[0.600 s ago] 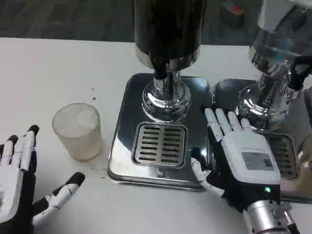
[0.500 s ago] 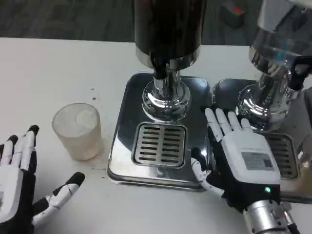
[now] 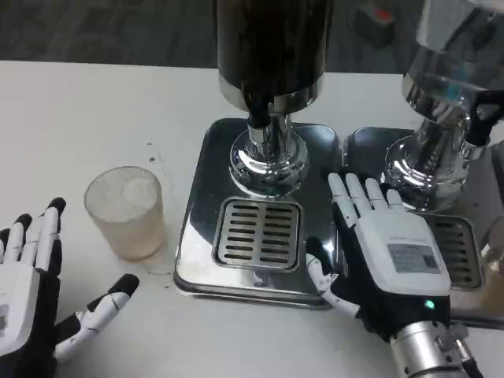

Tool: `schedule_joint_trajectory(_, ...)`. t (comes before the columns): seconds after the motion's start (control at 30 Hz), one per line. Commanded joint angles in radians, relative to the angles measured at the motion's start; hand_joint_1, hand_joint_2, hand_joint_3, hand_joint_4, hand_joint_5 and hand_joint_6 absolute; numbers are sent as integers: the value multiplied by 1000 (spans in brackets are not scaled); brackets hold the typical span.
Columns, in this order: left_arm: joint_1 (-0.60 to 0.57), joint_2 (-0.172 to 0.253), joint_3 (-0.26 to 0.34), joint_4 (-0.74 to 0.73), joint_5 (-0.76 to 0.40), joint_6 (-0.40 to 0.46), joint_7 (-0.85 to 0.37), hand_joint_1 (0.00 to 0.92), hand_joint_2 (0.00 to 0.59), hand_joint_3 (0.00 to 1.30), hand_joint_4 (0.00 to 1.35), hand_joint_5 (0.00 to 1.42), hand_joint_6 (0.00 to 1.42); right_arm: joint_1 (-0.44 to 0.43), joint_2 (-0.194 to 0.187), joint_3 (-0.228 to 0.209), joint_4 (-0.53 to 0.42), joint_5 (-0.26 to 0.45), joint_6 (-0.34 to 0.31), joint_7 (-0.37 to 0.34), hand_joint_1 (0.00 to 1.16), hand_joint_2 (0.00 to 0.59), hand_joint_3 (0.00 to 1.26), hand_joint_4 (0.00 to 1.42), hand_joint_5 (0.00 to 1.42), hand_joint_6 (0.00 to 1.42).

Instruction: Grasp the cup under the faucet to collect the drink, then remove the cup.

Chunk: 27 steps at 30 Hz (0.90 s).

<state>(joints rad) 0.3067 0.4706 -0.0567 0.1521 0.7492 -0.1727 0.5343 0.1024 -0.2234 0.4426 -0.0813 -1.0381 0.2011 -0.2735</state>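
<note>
The left hand (image 3: 27, 303) sits at the 8 o'clock corner of the view, fingers spread wide and holding nothing. Compared with the pictures a half-second earlier, it has hardly moved, with its thumb still pointing toward the cup. It reads as a pause rather than a grasp.

The cup (image 3: 126, 211) stands upright on the white table (image 3: 79, 110) at roughly 9 o'clock from the picture centre, near the left hand's fingertips but apart from them. It has not moved. It appears frosted and empty, though the cloudy wall makes the contents hard to confirm.

Just beside the cup, at its 3 o'clock, lies the steel drip tray (image 3: 197, 236) with its slotted grate (image 3: 258, 234). The faucet (image 3: 268, 110) hangs above the grate at 12 o'clock. The cup is therefore outside the tray and not under the faucet.

The right hand (image 3: 386, 252) hovers flat over the tray's right edge at 4 o'clock, fingers extended and close together, holding nothing. It has hardly moved. A second dispenser (image 3: 441, 134) stands at 2 o'clock.

Task status: the grasp is not yet made. The left hand's place near the cup suggests that closing around it is the step in hand.
</note>
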Motion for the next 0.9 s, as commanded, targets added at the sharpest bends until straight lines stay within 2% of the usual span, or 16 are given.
schedule_joint_trajectory(0.03,-1,-2,-1,12,-8,-7,6,0,133,0,0,0,0,-1,-1,0,0,-5,5,-5,398,530,13,0,0,0)
schedule_joint_trajectory(0.9,8,-11,6,18,-14,-5,13,0,133,0,0,0,0,-8,-2,2,4,4,-1,6,404,532,13,0,0,0)
